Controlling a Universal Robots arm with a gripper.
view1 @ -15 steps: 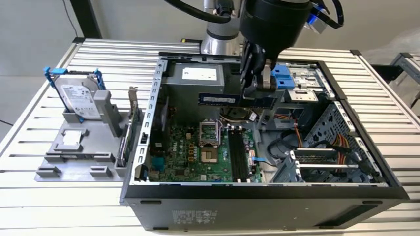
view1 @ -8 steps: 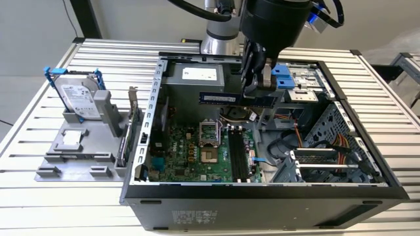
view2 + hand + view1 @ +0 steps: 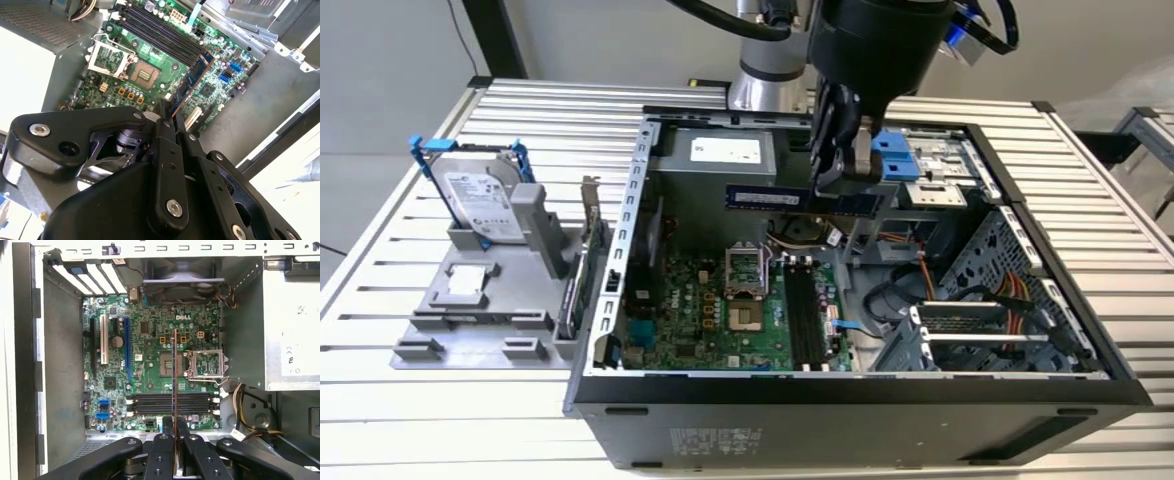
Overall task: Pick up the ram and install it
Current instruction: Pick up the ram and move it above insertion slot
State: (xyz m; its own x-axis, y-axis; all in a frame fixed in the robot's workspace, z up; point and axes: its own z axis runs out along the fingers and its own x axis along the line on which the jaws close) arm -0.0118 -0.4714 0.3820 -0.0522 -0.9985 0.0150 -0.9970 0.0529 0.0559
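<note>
Jaws pinch the ram (image 3: 781,199) near its middle, the gripper (image 3: 843,188) poised over an open case (image 3: 854,405). Beneath the jaws lies the motherboard (image 3: 707,310), and the stick hangs level above it, unseated. In the first wrist view the ram (image 3: 174,375) juts edge-on from the gripper (image 3: 175,432), crossing the slots (image 3: 170,402) at a right angle. In the second wrist view the ram (image 3: 196,74) points away from the gripper (image 3: 167,114) towards the slots (image 3: 160,32). A hard drive (image 3: 480,195) stands well apart, outside the case.
</note>
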